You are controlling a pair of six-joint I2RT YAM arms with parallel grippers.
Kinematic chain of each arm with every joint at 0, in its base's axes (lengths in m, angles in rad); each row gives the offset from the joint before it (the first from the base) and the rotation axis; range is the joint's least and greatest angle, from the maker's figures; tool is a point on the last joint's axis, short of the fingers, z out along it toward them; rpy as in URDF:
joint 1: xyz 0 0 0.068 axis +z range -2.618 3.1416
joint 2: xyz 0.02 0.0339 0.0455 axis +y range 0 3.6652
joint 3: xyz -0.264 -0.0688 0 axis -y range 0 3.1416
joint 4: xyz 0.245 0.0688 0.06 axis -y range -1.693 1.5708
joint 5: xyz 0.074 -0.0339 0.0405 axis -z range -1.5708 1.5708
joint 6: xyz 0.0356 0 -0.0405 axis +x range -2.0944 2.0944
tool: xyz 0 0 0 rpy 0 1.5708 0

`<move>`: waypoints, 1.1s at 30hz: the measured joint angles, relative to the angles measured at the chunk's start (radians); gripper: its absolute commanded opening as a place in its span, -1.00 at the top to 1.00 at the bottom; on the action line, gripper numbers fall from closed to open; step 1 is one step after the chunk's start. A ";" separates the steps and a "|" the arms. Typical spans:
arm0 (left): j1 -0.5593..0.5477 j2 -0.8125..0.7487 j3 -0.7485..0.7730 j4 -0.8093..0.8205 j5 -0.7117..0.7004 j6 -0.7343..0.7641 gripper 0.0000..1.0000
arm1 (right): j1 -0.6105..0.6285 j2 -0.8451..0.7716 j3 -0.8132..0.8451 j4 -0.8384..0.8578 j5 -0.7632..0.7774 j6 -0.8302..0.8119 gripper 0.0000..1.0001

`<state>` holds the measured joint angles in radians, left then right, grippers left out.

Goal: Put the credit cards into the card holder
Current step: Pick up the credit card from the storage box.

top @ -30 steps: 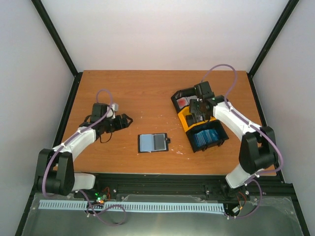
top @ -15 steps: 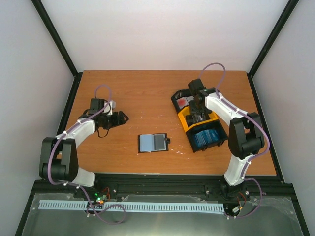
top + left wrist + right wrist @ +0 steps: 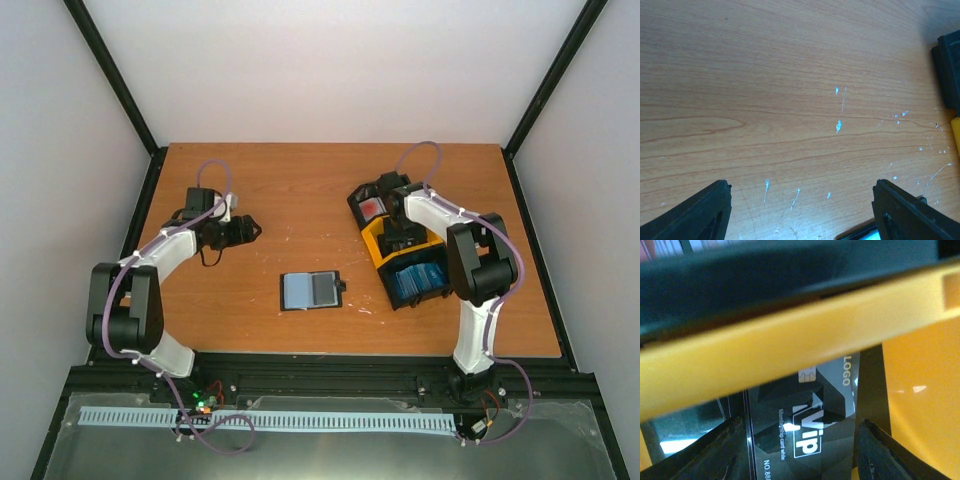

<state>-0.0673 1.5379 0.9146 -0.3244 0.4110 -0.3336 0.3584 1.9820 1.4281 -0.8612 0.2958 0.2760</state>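
Holds left gripper (image 3: 802, 192) spread wide, empty, over the table (image 3: 765, 75) at left. Dips right gripper (image 3: 800, 430), also spread, into the yellow tray (image 3: 765, 350) over a grey card (image 3: 832, 402).

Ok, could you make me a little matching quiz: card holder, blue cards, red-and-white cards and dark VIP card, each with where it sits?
1 card holder
2 blue cards
3 red-and-white cards
4 dark VIP card

A far black tray
B yellow tray
C bare table, near the middle
D near black tray

Pairs: 1-C, 2-D, 3-A, 4-B
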 measured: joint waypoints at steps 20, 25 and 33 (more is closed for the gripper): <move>0.000 0.027 0.013 -0.018 0.004 0.016 -0.55 | -0.082 0.014 0.024 0.019 -0.119 -0.029 -0.36; 0.000 0.027 0.013 -0.022 0.004 0.016 -0.55 | -0.084 0.018 0.024 0.028 -0.164 -0.036 -0.24; 0.000 0.027 0.013 -0.028 0.005 0.023 -0.55 | -0.084 0.019 0.023 0.026 -0.185 -0.039 -0.11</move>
<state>-0.0673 1.5654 0.9272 -0.3527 0.4160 -0.3111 0.2745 2.0010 1.4509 -0.8349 0.1108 0.2371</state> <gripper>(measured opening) 0.777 0.579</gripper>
